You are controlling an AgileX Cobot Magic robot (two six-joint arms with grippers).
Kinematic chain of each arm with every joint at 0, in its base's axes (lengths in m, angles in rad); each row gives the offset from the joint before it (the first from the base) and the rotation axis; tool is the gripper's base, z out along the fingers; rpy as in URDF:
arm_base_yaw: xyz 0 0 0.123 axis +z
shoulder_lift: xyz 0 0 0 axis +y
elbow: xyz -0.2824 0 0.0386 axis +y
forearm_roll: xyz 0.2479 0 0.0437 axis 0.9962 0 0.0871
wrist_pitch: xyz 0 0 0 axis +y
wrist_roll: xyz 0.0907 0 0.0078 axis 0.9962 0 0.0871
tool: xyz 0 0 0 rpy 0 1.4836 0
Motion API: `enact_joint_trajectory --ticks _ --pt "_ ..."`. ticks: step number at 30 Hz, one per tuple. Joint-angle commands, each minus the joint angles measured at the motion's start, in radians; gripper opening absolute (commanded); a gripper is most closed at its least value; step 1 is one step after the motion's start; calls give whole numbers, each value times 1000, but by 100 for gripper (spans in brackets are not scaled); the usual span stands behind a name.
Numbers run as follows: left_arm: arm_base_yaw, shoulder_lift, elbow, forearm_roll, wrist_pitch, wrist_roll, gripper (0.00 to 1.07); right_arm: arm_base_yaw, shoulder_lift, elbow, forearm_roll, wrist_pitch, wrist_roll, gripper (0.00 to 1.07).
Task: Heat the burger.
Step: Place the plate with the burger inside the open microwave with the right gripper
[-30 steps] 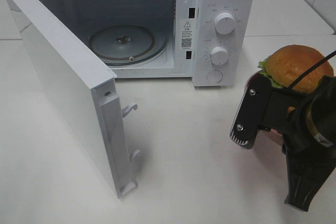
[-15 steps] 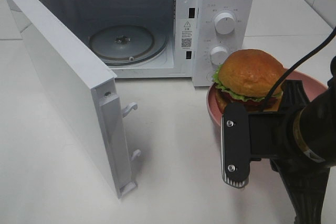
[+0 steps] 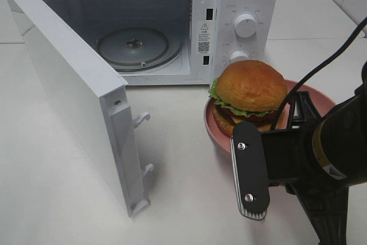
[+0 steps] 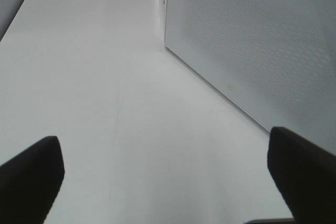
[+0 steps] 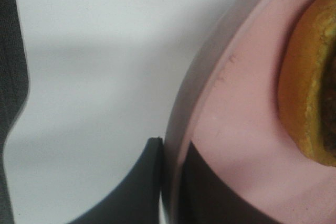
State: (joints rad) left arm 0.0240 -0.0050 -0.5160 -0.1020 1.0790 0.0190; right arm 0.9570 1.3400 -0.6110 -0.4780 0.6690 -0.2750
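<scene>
The burger [image 3: 250, 90], a domed tan bun over green lettuce, sits on a pink plate [image 3: 213, 132] held just above the table in front of the microwave's knob panel. My right gripper [image 3: 295, 114] is shut on the plate's near right rim. In the right wrist view its dark fingers [image 5: 140, 188] pinch the pink plate [image 5: 241, 108] edge, with the burger [image 5: 305, 93] beside them. My left gripper [image 4: 165, 177] stands open over bare table beside the perforated outer face of the microwave door [image 4: 252, 51]; it is not seen in the high view.
The white microwave [image 3: 243, 4] stands at the back with its door [image 3: 74, 84] swung wide open to the left. Its glass turntable [image 3: 135, 47] lies bare inside. Two knobs [image 3: 245, 25] are on the right panel.
My right gripper has carried the plate and burger leftward, from the right edge to in front of the microwave's knob panel. The left gripper and the door have not moved.
</scene>
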Motion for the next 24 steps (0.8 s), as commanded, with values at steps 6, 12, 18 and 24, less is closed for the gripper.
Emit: enact_joint_trajectory --ticks 6,12,18,24 --pt "2 -16 0 -5 -8 -1 98 -3 -12 -3 -27 -70 -256 0" --pt "2 -16 0 -5 -8 -1 98 -78 -12 -3 3 -149 -375 0" --pt "2 -16 0 -5 -8 -1 98 -161 -12 -4 102 -212 -600 0" --pt "2 -16 0 -5 -8 -1 98 -222 -12 -32 224 -237 -779 0"
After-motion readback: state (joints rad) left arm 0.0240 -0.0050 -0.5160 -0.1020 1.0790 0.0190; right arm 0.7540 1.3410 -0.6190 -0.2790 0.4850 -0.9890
